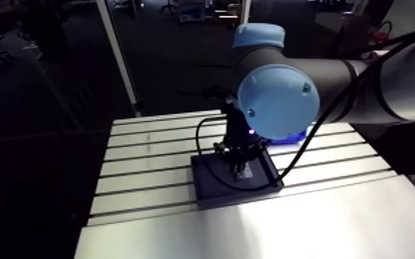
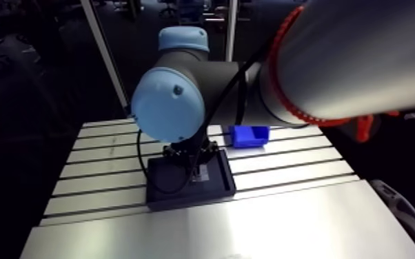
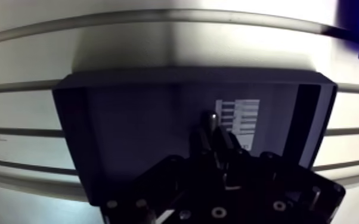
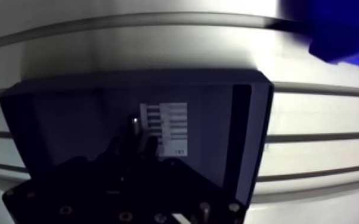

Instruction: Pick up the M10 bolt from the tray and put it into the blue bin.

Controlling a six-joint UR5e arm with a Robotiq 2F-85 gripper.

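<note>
A dark square tray (image 3: 188, 78) rests on the slotted table, with a white printed label (image 3: 239, 121) on its floor. My gripper (image 3: 213, 134) is down inside the tray beside that label. Its two dark fingers (image 3: 198, 143) stand close together, and a small grey bolt (image 3: 209, 118) pokes out from between their tips. In the arm view the gripper (image 1: 236, 167) stands upright over the tray (image 1: 210, 186). The blue bin (image 2: 248, 136) sits on the table beyond the tray's far right corner, apart from it.
The aluminium table (image 1: 148, 155) has long slots running across it, and a smooth bright strip (image 1: 251, 231) lies at its front. A corner of the blue bin (image 4: 343, 30) shows ahead of the tray in the wrist view.
</note>
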